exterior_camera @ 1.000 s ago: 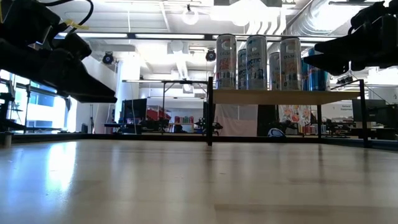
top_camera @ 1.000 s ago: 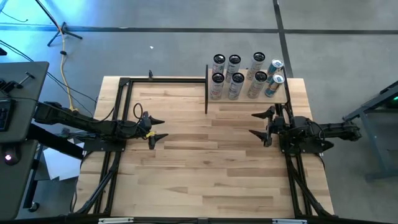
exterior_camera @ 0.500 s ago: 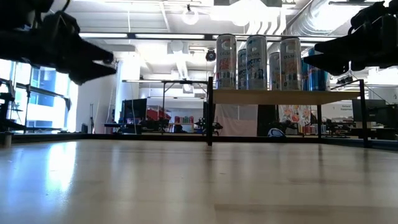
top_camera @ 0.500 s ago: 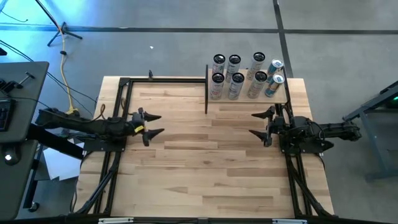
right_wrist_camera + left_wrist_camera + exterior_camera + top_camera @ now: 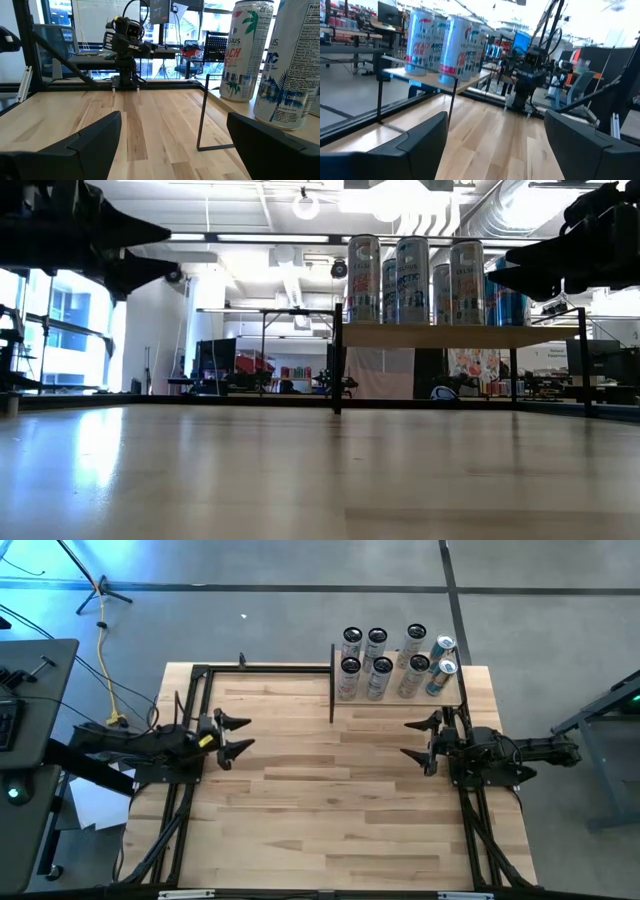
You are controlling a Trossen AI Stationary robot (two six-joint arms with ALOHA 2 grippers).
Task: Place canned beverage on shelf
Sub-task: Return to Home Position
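The left tool (image 5: 243,733), wide open and empty, has drawn back toward the tabletop's (image 5: 320,800) left edge, while the right tool (image 5: 406,740) waits equally wide beside the shelf (image 5: 440,336), where eight cans (image 5: 381,675) stand, so the job looks finished.

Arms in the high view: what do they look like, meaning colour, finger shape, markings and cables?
Both arms are dark, near black, slim and jointed. The left tool and right tool each end in two pointed black fingers; up close the fingers are broad, matte wedges. A small yellow mark sits behind the left tool. Thin dark cables run along the arms.
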